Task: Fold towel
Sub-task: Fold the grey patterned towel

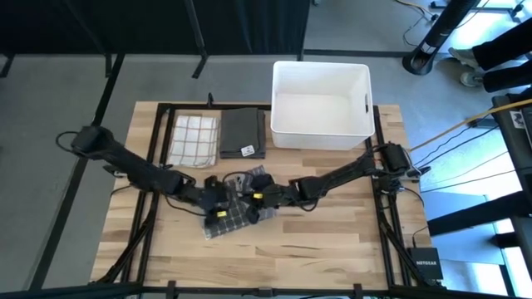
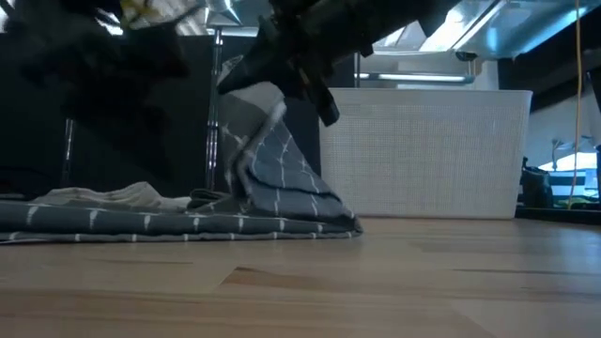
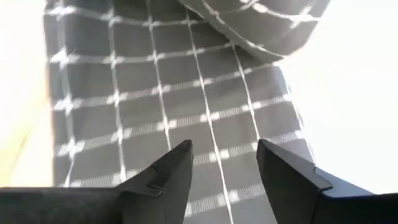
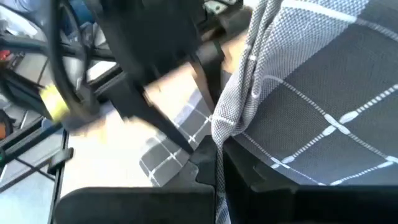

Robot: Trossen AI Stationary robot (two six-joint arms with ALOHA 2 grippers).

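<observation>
A grey towel with thin white checks [image 1: 231,218] lies on the wooden table near its middle. Most of it lies flat on the boards [image 2: 188,221], and one part is raised into a peak [image 2: 268,141]. My right gripper [image 1: 256,198] reaches in from the table's right and is shut on that raised part [image 4: 217,165]. My left gripper [image 1: 218,199] comes from the table's left and stands open just over the flat cloth [image 3: 224,155], with nothing between its fingers. Whether its tips touch the cloth does not show. My right gripper pinches an edge of the towel [image 4: 233,115] between its two shut fingers. It comes slanting down from the table's right. The held part is lifted off the table and slopes down from the fingers [image 2: 300,178]. The rest lies on the boards. One layer or several, I cannot tell.
A white plastic bin [image 1: 321,104] stands at the far side, right of the middle. Left of it lie a folded dark cloth [image 1: 243,133] and a folded white checked towel [image 1: 194,139]. Bare wood [image 1: 324,249] stretches along the near side.
</observation>
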